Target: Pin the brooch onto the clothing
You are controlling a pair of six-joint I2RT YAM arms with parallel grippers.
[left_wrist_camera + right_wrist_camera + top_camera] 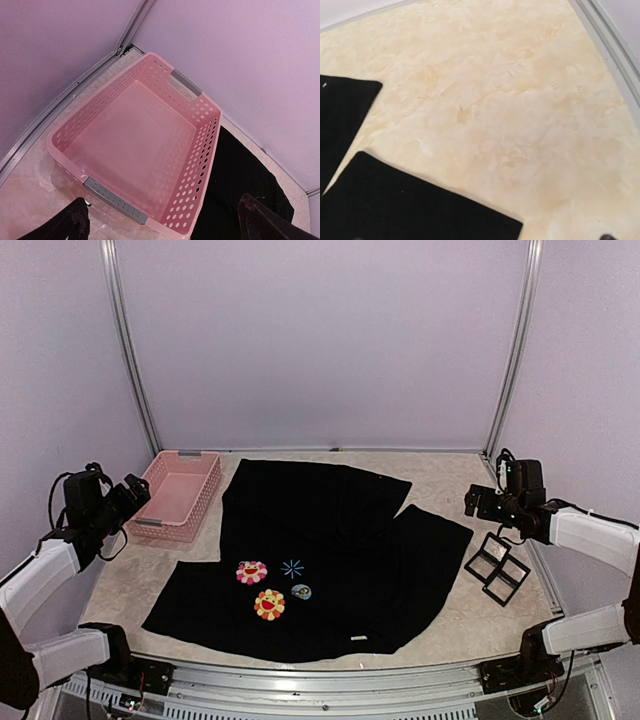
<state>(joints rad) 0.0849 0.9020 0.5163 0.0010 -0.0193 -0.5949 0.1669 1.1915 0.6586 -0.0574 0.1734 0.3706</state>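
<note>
Brooch [301,591] lies on the shirt [340,530], toward the bases from both grippers. It's right of the left gripper [135,490] and left of the right gripper [472,502], roughly midway, so we judge neither arm clearly nearer. It's round, so there's no long axis to align to. Both grippers are wide open and empty. Only the top view shows the brooch. Left wrist sees the pink basket [200,150] ahead of its fingers [74,222]; right wrist sees just table [510,100] and shirt corners.

No writing is readable; the white label [358,639] at the collar of the black T-shirt [330,530] is too small to read.
</note>
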